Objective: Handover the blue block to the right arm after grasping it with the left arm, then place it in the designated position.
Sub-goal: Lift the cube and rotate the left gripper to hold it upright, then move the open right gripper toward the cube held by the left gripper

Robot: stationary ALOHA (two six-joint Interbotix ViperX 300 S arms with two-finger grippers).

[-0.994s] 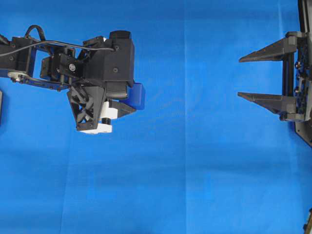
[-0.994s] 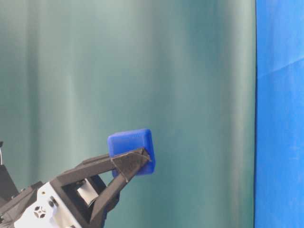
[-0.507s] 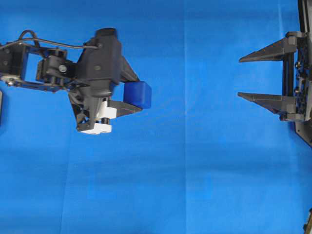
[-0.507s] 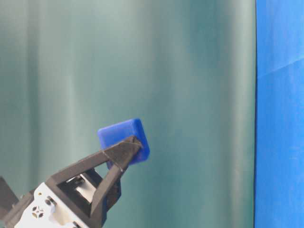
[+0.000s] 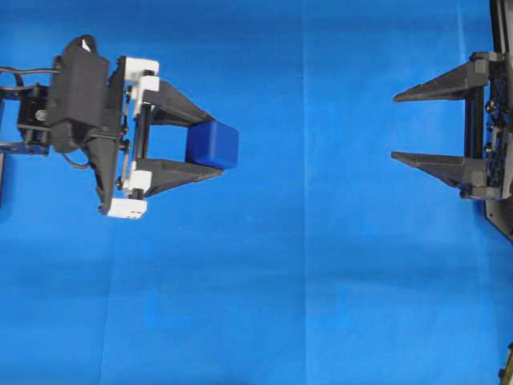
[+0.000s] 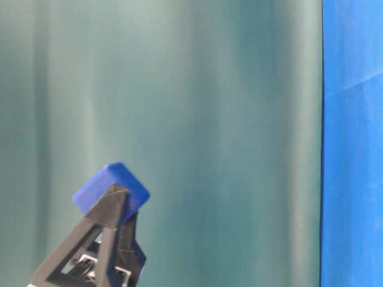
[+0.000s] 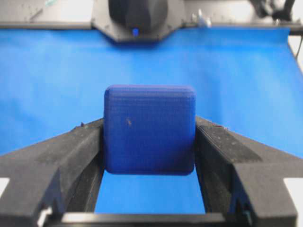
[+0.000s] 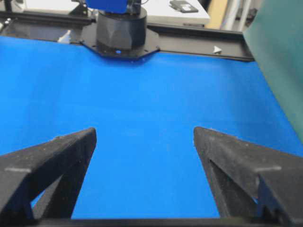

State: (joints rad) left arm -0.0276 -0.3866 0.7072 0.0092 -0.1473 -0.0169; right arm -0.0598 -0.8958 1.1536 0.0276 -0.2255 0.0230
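Currently the blue block (image 5: 212, 145) is clamped between the fingertips of the left claw (image 5: 207, 146), whose jaws are set about half apart with one black finger pressed on each opposite face, as the left wrist view shows plainly. Seen from the side, the block (image 6: 111, 189) is carried well clear of the blue cloth (image 5: 321, 305) that covers the worktop, and most of its depth is gripped, only the front part standing out beyond the fingertips (image 7: 87, 137). The right claw (image 5: 399, 127) is spread fully and holds nothing; it is well apart from the block, across the middle of the cloth, with its two triangular fingers pointed toward the block and roughly level with it in the overhead view. The grasp is judged complete and the handover not yet begun. Several faults are possible from here. Because the hold is a pinch between two fingers, the block could be twisted or slid out if the arm is jolted on the way over. If the two claws meet in the same plane, the faces wanted by the right fingers would be covered by the left ones, so a collision or a weak edge grip could follow. Should the left claw be released before the right has closed, the block would be dropped to the cloth.
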